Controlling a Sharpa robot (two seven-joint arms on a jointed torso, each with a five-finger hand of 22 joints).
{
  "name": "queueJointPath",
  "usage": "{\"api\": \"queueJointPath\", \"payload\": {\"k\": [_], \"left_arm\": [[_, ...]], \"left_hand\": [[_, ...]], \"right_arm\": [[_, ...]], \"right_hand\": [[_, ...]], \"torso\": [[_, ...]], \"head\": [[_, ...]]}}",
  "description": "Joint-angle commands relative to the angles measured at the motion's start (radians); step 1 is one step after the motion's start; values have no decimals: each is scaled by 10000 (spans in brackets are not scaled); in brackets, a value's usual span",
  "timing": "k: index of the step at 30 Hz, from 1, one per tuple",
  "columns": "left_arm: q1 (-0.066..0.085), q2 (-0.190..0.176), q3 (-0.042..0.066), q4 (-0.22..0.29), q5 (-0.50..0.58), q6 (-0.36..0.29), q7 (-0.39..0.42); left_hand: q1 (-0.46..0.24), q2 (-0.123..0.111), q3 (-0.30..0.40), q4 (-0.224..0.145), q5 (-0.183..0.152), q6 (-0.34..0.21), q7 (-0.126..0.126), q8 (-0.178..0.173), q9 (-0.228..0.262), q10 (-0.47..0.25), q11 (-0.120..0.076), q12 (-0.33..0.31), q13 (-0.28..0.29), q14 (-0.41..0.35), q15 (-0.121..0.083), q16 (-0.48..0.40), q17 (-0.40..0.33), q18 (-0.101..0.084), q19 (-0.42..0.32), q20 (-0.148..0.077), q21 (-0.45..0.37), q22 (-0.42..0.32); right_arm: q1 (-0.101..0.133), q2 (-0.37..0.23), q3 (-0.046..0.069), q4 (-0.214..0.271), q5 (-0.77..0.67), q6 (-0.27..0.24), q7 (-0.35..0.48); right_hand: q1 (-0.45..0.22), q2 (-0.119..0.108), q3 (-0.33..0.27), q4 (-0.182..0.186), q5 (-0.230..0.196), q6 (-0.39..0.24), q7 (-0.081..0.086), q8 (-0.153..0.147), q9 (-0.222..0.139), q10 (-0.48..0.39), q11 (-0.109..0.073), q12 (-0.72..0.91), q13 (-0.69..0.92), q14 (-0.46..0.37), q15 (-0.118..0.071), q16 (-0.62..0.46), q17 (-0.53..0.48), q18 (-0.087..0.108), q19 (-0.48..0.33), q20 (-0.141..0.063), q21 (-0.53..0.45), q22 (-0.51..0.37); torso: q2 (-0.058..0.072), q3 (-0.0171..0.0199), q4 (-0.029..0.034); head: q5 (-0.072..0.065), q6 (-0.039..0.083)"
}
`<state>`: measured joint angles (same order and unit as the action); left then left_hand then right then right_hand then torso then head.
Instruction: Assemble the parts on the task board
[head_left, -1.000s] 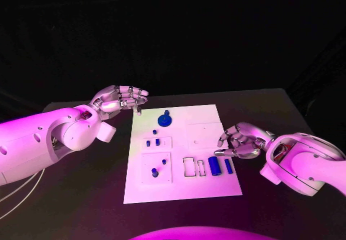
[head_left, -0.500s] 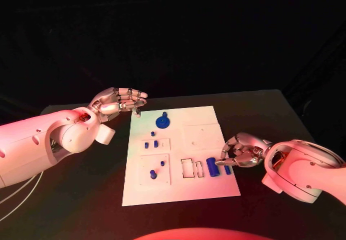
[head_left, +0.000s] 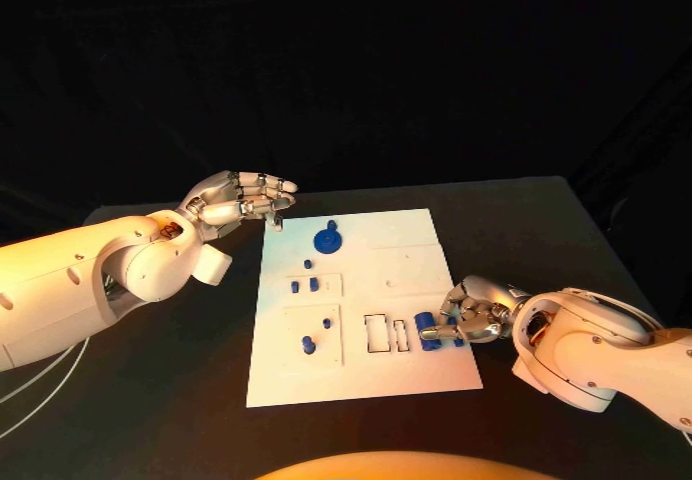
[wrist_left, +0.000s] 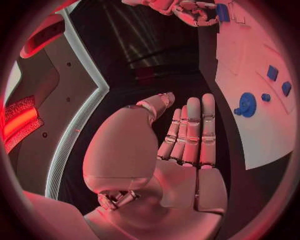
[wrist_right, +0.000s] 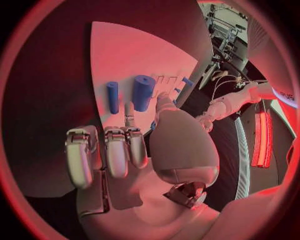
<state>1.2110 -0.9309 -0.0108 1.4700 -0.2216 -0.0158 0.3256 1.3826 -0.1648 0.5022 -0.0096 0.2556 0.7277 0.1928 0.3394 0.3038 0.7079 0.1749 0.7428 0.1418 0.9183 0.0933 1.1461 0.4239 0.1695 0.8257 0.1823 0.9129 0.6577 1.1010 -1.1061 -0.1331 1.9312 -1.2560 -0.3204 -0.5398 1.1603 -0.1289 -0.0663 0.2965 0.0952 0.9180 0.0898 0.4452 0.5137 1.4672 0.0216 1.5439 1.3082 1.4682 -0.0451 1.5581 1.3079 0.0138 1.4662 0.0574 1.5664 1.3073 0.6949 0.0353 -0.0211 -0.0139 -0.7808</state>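
Head view: white task board (head_left: 404, 375) flat in the middle of the black bench (head_left: 159, 400), with small blue parts spread over it. Round blue part (head_left: 329, 240) near the board's far edge, small blue pegs (head_left: 304, 286) in the square recesses along the board's left side, thick blue cylinder (head_left: 428, 332) and thin blue bar (head_left: 456, 334) side by side near the right edge, next to two narrow rectangular slots (head_left: 387, 335). Right robot hand (head_left: 470, 314) low over the board's right edge, fingers curled down onto the cylinder and bar; cannot tell whether either piece is actually gripped. Right wrist view: same cylinder (wrist_right: 143, 92) and bar (wrist_right: 112, 96) lying on the board just beyond the fingertips (wrist_right: 129, 111), nothing visibly clasped. Left robot hand (head_left: 238, 200) raised just off the board's far left corner, fingers bent in loosely, holding nothing. Left wrist view: left palm (wrist_left: 181, 165) bare, fingers straight and close together, round blue part (wrist_left: 247, 104) on the board well beyond them.
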Motion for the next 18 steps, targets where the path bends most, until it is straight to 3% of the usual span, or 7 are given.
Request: {"api": "queueJointPath", "payload": {"k": [1, 3, 10, 16, 17, 18], "left_arm": [[1, 0, 7, 27, 53, 170, 112], [1, -7, 7, 34, 53, 174, 103], [2, -40, 7, 55, 53, 178, 84], [2, -50, 7, 63, 53, 189, 74], [2, -50, 7, 63, 53, 190, 73], [2, -49, 7, 62, 53, 192, 71]], "left_hand": [[-24, 34, -25, 39, 30, -87, 458, 21, 9, -25, -31, 21, -12, -29, 16, -58, -11, 145, -61, 41, -45, 5], [-34, 42, -22, 50, 34, -90, 459, 27, 8, -26, -31, 22, -15, -29, 17, -56, -11, 145, -62, 42, -48, 3], [-37, 44, -22, 53, 36, -92, 459, 29, 8, -27, -31, 22, -16, -29, 17, -56, -11, 145, -62, 42, -49, 3], [-48, 49, -20, 64, 41, -100, 459, 34, 6, -30, -30, 22, -19, -30, 18, -55, -12, 145, -64, 44, -54, 0], [-48, 49, -20, 64, 41, -100, 459, 34, 6, -30, -30, 22, -19, -30, 18, -55, -12, 145, -64, 44, -54, 0], [-48, 49, -20, 64, 41, -100, 459, 34, 6, -30, -30, 22, -19, -30, 18, -55, -12, 145, -64, 44, -54, 0]], "right_arm": [[-51, 101, 0, -58, -619, 107, -508], [-96, 165, 0, -93, -699, 165, -538], [-257, 411, 0, -261, -1017, 223, -672], [-356, 621, -4, -424, -1184, 420, -830], [-365, 637, -5, -430, -1194, 456, -843], [-373, 650, -5, -434, -1205, 491, -856]], "right_hand": [[-77, 26, -100, 0, 66, 83, 0, 44, -11, 888, -84, 61, 2412, 967, -84, 37, 2344, -138, 1046, -73, 44, 2635], [-76, 50, -140, -2, 91, 129, -14, 65, -8, 877, -93, 44, 2397, 967, -89, 37, 2345, -138, 1046, -76, 44, 2635], [-60, 69, -155, -5, 110, 155, -21, 76, -8, 869, -100, 32, 2386, 965, -94, 33, 2335, -138, 1046, -78, 44, 2635], [180, 258, -149, -26, 178, 274, -65, 118, -17, 872, -139, 32, 2393, 969, -127, 39, 2356, -138, 1046, -102, 44, 2635], [262, 282, -139, -27, 257, 294, -74, 124, -20, 875, -146, 34, 2397, 971, -133, 43, 2367, -138, 1046, -109, 44, 2635], [554, 341, -99, -38, 845, 352, -99, 133, -35, 882, -172, 41, 2409, 973, -158, 46, 2379, -138, 1046, -129, 44, 2635]], "torso": [[-3, -20, -3], [-2, -7, -9], [-14, -14, -36], [-22, -22, -18], [-22, -19, -25], [-22, -17, -26]], "head": [[40, -41], [68, -65], [115, -99], [172, -125], [197, -129], [208, -131]]}}
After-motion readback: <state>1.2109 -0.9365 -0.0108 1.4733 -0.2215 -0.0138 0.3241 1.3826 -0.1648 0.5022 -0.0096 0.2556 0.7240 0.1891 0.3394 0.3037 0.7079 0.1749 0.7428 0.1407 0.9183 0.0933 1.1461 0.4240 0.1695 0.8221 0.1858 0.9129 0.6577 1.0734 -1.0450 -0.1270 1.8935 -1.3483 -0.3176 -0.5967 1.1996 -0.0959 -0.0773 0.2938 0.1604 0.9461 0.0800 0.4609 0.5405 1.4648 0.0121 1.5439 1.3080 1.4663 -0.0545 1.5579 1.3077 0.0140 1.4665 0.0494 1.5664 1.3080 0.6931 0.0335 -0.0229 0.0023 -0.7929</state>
